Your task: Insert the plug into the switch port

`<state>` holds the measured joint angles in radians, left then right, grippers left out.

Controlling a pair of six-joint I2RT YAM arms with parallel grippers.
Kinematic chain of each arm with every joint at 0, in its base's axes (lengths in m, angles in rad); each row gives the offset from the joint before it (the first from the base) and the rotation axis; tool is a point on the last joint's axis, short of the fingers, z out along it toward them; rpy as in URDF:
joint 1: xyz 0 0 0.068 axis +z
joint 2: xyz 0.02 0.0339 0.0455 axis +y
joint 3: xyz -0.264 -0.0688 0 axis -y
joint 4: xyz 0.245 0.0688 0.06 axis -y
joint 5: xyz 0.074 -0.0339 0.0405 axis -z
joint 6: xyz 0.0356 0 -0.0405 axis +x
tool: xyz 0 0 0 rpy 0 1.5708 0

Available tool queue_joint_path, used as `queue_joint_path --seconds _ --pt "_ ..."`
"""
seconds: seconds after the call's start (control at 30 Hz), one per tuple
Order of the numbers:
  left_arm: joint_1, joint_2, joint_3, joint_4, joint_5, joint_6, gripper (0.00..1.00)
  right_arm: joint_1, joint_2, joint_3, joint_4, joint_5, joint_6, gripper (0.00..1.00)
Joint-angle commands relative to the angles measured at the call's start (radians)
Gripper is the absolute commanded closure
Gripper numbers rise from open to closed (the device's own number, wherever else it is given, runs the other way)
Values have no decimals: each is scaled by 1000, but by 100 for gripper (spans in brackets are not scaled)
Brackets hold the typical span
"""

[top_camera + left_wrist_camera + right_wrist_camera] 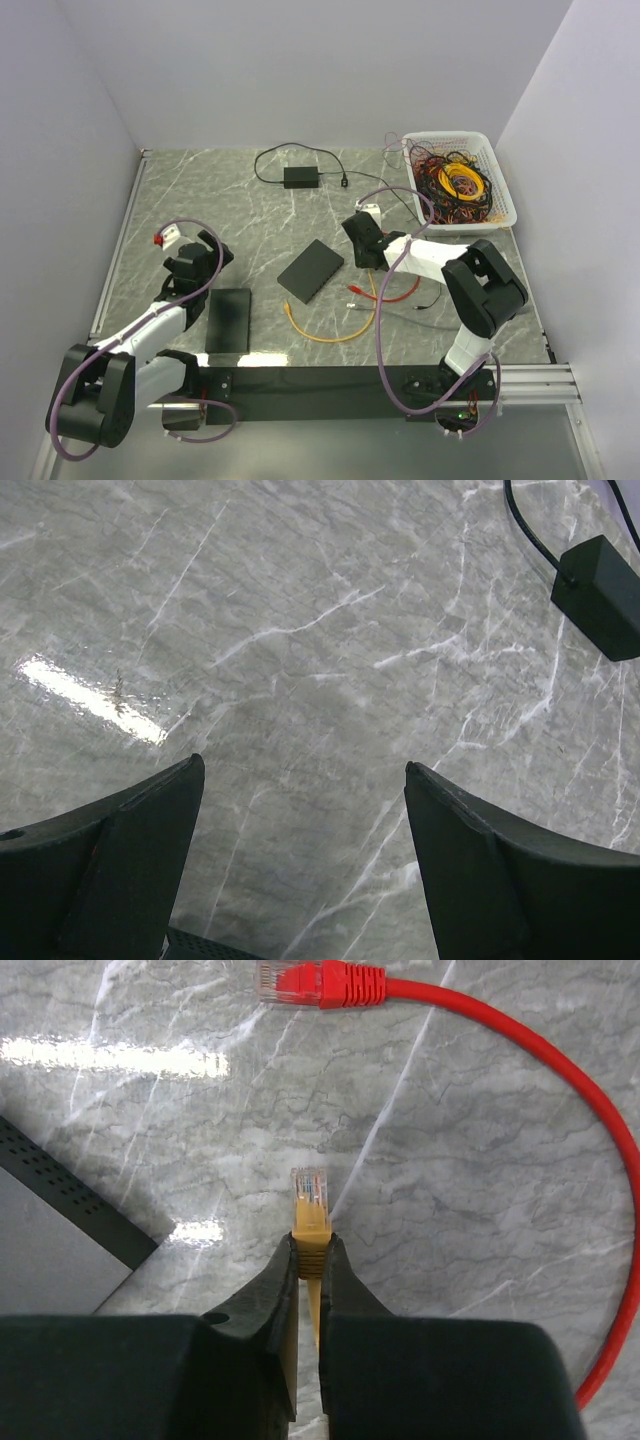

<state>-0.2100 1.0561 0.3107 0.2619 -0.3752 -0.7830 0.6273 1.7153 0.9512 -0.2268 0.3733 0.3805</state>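
In the right wrist view my right gripper (311,1245) is shut on the yellow plug (310,1200). Its clear tip sticks out ahead of the fingertips, just above the marble. The switch (60,1245), a dark box with a vented edge, lies to the plug's left, apart from it. From above, the right gripper (362,258) hangs just right of the switch (311,270), and the yellow cable (320,336) curls on the table below it. My left gripper (300,765) stands open over bare marble with nothing between its fingers; from above this left gripper (205,252) is at the table's left.
A red plug (320,982) and its red cable (610,1150) lie just ahead of the yellow plug. A flat black box (229,320) sits by the left arm. A black power adapter (300,177) lies at the back, and a white basket (505,195) of cables at the back right.
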Motion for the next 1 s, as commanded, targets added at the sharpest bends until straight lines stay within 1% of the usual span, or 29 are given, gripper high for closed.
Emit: queue_joint_path --seconds 0.0,0.17,0.33,0.37,0.4,0.53,0.63,0.7,0.77,0.8,0.87,0.9,0.93,0.97 --pt "-5 7 45 8 -22 -9 13 -6 -8 20 7 15 15 99" --pt "-6 34 64 0 -16 -4 12 0 -58 0 17 3 11 100" --pt "-6 65 88 -16 1 8 7 28 -153 17 -37 15 -12 100" --pt "-5 64 88 -16 -1 8 6 40 -167 20 -42 -5 -25 100" --pt "-5 61 88 -19 -5 5 1 51 -178 29 -49 -28 -53 100" --pt "-5 48 88 -12 -7 11 1 89 -177 75 -144 -114 -63 100" --pt "-6 39 91 25 54 45 1 124 -163 74 -158 -166 -54 100" --pt "-6 33 94 63 113 62 0 143 -158 63 -170 -136 -46 100" --pt "-6 30 97 91 139 71 1 144 -157 57 -184 -102 -38 100" --pt "-6 30 99 97 157 82 1 144 -157 55 -189 -46 -32 100" --pt "-8 35 110 99 159 91 0 144 -149 73 -221 54 -14 100" --pt "-8 39 122 91 147 99 1 144 -142 80 -226 134 4 100" --pt "-8 47 128 86 134 106 1 144 -141 83 -218 165 17 100" --pt "-8 48 131 85 124 117 0 140 -151 69 -192 164 23 100"
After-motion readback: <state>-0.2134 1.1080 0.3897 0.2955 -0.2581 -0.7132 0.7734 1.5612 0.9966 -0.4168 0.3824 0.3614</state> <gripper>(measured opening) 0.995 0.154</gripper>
